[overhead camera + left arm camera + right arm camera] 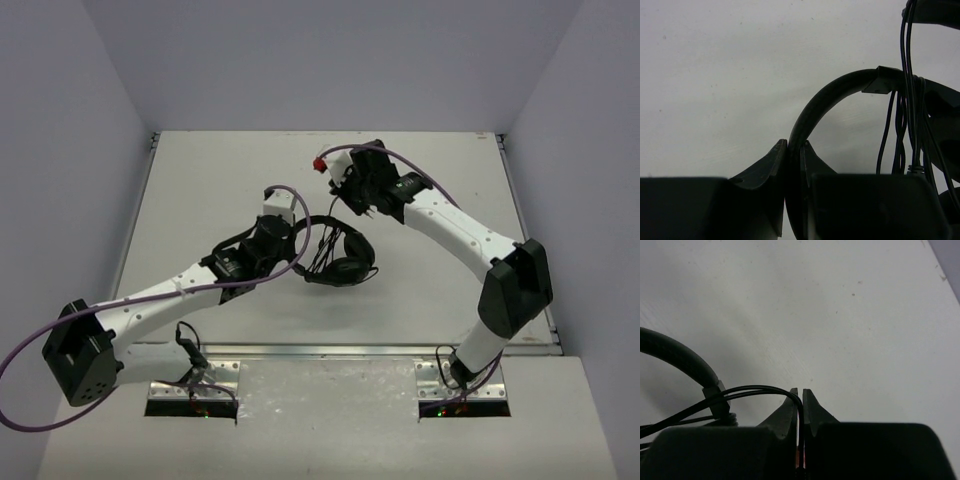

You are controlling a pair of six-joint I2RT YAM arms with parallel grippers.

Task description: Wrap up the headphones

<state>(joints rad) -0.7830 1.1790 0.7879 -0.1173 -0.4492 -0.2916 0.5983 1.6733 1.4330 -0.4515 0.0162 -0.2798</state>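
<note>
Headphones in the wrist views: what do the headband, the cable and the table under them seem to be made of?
Headband: likely hard plastic, black and smooth, with a dull sheen along its curve.
Cable: thin wire, probably rubber-coated, black and slightly glossy, bending in loose loops.
Table: matte white board, maybe laminate, with faint specks and scuffs and no shine.

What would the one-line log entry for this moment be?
left jaws: shut on headband | right jaws: shut on cable | headphones: cable draped across headband
</note>
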